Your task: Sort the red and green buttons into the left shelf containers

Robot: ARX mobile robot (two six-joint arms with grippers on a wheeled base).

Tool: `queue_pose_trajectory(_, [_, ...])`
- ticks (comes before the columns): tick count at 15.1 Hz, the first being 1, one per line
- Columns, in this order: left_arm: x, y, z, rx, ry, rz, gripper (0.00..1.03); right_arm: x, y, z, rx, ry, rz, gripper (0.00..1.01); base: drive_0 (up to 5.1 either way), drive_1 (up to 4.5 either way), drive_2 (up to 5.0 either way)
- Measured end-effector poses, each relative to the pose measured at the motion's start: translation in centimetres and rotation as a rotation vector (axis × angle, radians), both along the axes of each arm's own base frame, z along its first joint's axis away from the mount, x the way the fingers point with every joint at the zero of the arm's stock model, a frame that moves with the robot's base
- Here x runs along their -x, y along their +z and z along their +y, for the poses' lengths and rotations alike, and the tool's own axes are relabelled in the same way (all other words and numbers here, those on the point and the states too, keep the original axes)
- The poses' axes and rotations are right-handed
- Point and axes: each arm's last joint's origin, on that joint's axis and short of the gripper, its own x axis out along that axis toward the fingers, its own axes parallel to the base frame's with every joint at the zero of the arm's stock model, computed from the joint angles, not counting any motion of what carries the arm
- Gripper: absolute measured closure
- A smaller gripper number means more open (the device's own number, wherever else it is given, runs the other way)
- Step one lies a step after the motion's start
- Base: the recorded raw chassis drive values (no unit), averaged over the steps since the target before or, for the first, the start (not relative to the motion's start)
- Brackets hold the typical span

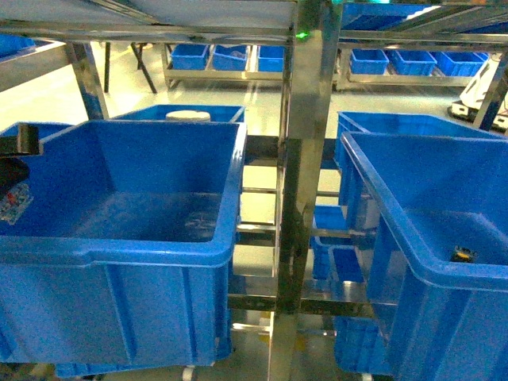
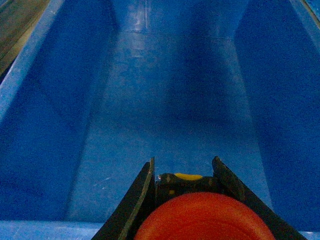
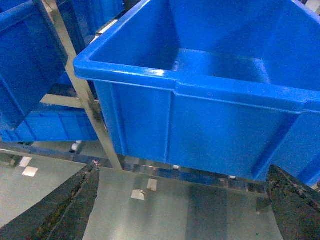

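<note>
Left gripper (image 2: 182,200) is clamped on the red mushroom-capped push button (image 2: 205,217), cap towards the wrist camera, long axis running forward into the bin. It is held over the large deep blue plastic bin (image 2: 150,125), apparently for release. Right gripper (image 3: 182,200) hangs spread, holding nothing, outside another blue bin (image 3: 200,115).

Steel shelf (image 1: 298,198) — blue bins (image 1: 159,254)

Steel shelf post (image 1: 298,198), pale glossy floor (image 1: 48,99), far racks w/ blue trays (image 1: 413,62).
</note>
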Motion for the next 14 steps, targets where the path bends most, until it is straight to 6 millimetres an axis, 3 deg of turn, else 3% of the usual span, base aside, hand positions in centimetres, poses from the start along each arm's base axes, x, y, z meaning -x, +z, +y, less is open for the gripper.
queue_pose_trajectory(3, [-2.3,0.1,-0.5,0.003,0.005,0.039,0.74,0.0,0.0,0.0,0.000,0.000,0.000,0.03,0.0,0.00,0.0])
queue_pose_trajectory(7, [-2.7,-2.7,0.6,0.060,0.114,0.147,0.74,0.0,0.0,0.0,0.000,0.000,0.000,0.03,0.0,0.00,0.0])
queue_pose_trajectory(14, [-3.3,-1.9,0.3,0.126,0.144,0.045,0.74,0.0,0.0,0.0,0.000,0.000,0.000,0.03,0.0,0.00,0.0])
